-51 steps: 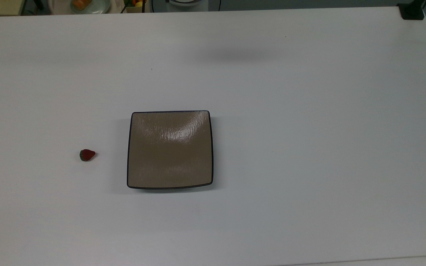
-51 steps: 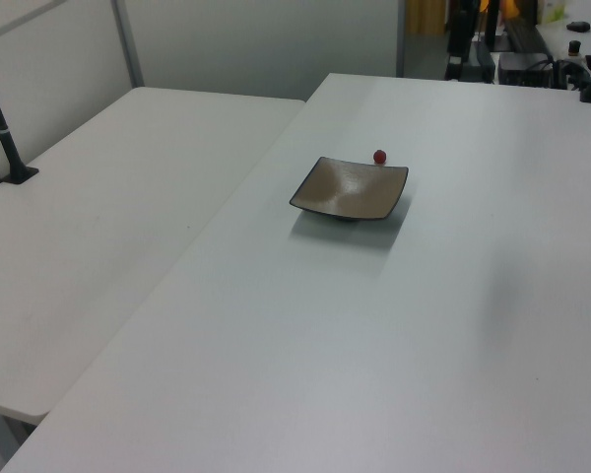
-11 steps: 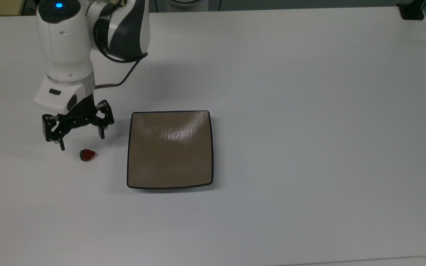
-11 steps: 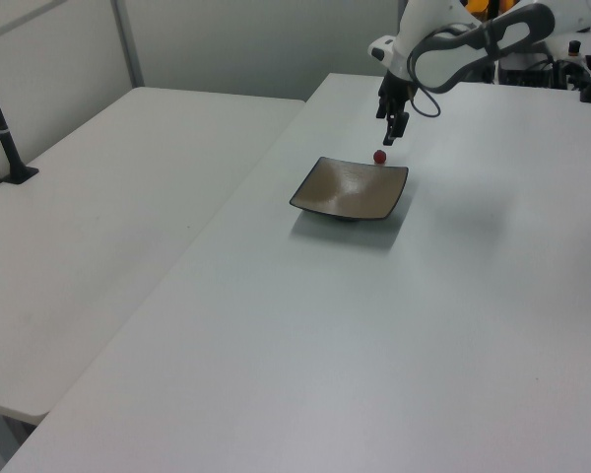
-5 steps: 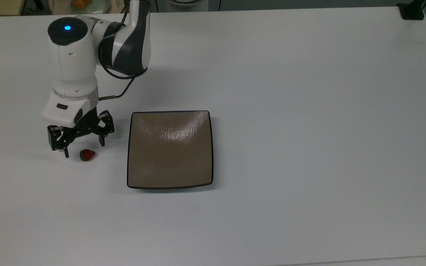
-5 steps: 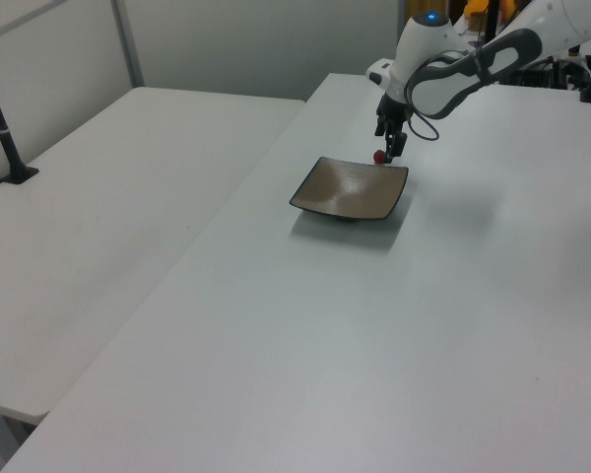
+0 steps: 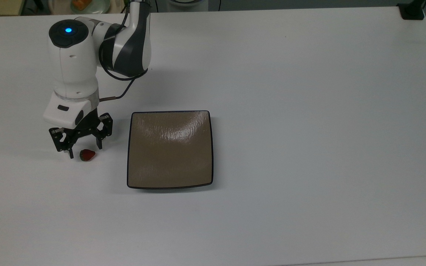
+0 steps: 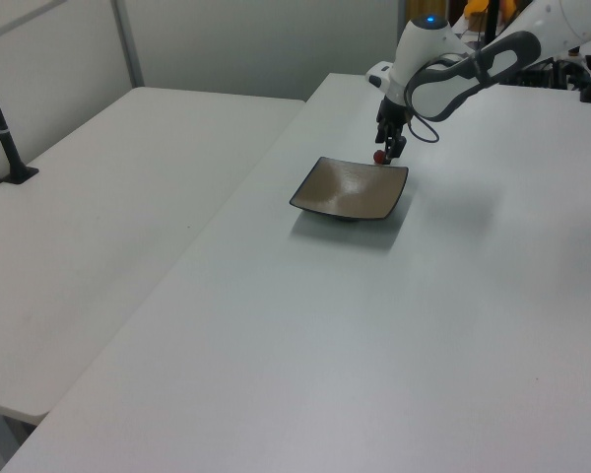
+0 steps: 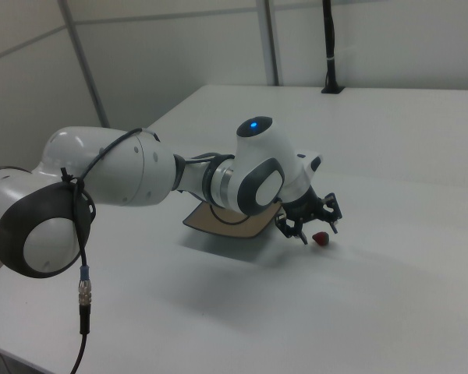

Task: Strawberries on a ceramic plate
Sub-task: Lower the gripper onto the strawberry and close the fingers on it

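In the top view, the white tabletop (image 7: pixel 309 111) holds a square brown plate (image 7: pixel 170 149) with a thin dark rim. The plate has nothing on it. A small red strawberry (image 7: pixel 87 154) with a dark green cap lies on the tabletop, near the plate, on the top view's left. It does not touch the plate. The white robot arm (image 7: pixel 74 59) has a blue light on top and comes in from the top view's upper left. Its black hand (image 7: pixel 84 150) is right at the strawberry, with its 2 fingers spread wide. 1 finger (image 7: pixel 71 153) is just left of the berry and the other sits just above and right of it, so the berry lies between them and is not pinched. In the left view, the plate (image 8: pixel 351 188) sits in the middle of the tabletop (image 8: pixel 374 345), and the strawberry (image 8: pixel 379 157) peeks out just past its far edge. The hand (image 8: pixel 391 150) hangs low right at the berry, under the arm (image 8: pixel 453 69). In the right view, the big arm (image 9: pixel 140 187) blocks most of the plate (image 9: pixel 218 220). The hand (image 9: pixel 310 226) points down with its fingers apart, and the strawberry (image 9: pixel 320 238) rests on the tabletop (image 9: pixel 390 296) just below the fingertips.
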You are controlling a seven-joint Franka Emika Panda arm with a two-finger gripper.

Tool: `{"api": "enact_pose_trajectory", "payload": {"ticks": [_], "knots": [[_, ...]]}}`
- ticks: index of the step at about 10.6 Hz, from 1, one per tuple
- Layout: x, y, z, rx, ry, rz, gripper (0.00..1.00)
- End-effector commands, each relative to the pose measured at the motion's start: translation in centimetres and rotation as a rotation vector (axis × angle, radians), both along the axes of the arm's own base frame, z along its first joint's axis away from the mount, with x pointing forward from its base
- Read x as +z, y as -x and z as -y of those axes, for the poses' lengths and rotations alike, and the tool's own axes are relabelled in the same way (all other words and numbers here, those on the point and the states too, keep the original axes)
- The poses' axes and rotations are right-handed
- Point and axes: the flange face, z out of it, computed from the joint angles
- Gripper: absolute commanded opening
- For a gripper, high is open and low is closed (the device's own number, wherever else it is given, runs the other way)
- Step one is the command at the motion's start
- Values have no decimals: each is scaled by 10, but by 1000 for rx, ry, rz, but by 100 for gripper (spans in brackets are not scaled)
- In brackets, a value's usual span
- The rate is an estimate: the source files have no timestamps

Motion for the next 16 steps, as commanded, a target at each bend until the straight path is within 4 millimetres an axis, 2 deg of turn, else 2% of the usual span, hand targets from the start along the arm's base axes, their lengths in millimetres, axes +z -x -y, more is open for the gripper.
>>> {"api": "enact_pose_trajectory", "payload": {"ticks": [1,4,7,8,10,11,12,13,15,16], "knots": [[-3,-5,1,27,32,46,70],[-5,-5,0,43,50,37,57],[-8,-4,-1,65,78,25,55],[-8,-4,-2,67,78,25,47],[-8,-4,-1,66,79,25,22],[-8,-4,-1,66,79,25,16],[-8,-4,-2,66,77,25,15],[-8,-4,-2,66,77,25,10],[-5,-4,-1,64,78,28,9],[3,-3,0,59,77,30,9]]}}
